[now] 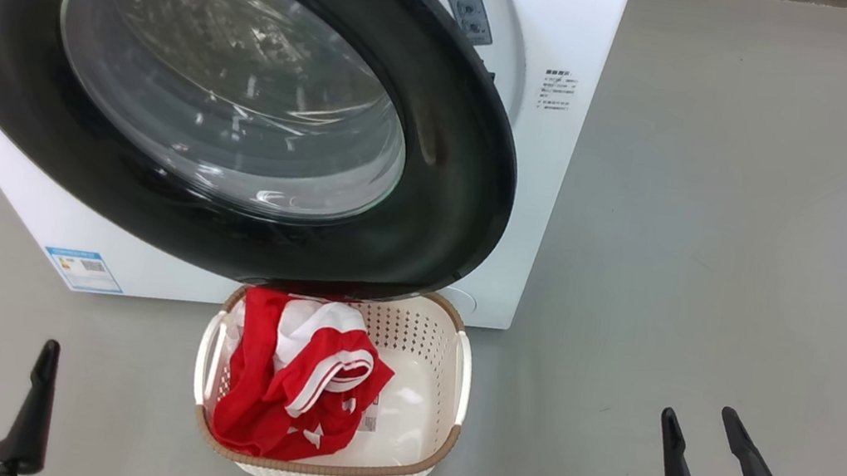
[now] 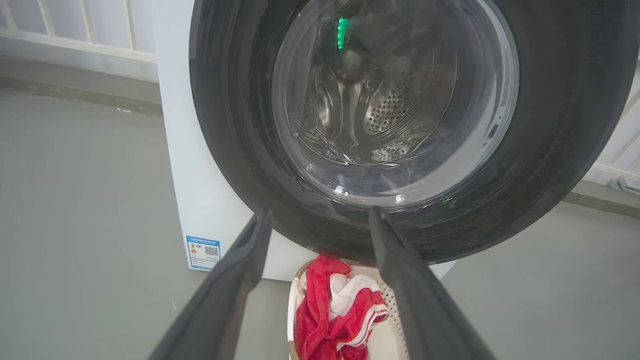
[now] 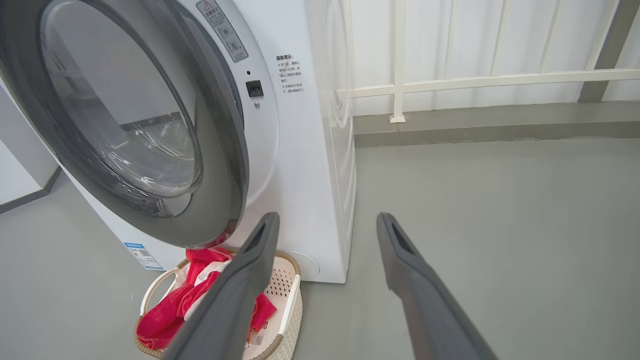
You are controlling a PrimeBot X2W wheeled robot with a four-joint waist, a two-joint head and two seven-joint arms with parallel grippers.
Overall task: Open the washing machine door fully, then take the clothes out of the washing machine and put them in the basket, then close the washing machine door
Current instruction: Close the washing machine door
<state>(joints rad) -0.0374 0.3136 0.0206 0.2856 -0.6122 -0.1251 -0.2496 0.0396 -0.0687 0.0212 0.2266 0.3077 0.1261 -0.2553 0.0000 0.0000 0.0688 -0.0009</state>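
In your head view, the large round glossy black-rimmed washing machine door [image 1: 232, 83] stands swung partly away from the big white front-loading washing machine [image 1: 554, 207]. Its lower rim hangs over the far end of the small cream-white perforated plastic basket [image 1: 422, 330] on the grey floor [image 1: 726, 233]. The soft bright red clothes with white stripes [image 1: 283, 393] lie heaped in the basket's left half. Your left gripper [image 1: 18, 347] sits at the lower left and your right gripper [image 1: 698, 413] at the lower right. Both have their jaws spread wide and hold nothing (each is well apart from the basket).

In the left wrist view, the left gripper [image 2: 320, 212] points at the door [image 2: 550, 125], fingers parted and empty. The clothes [image 2: 330, 315] show between them, in the basket [image 2: 291, 305]. Whether the door's rim touches the basket you probably can't tell from here.

In the right wrist view, the right gripper [image 3: 327, 216] is splayed open and bare, aimed at the machine's [image 3: 310, 150] right corner. The door [image 3: 125, 115] stands ajar at its latch side, above the basket [image 3: 290, 300] and clothes [image 3: 165, 315].
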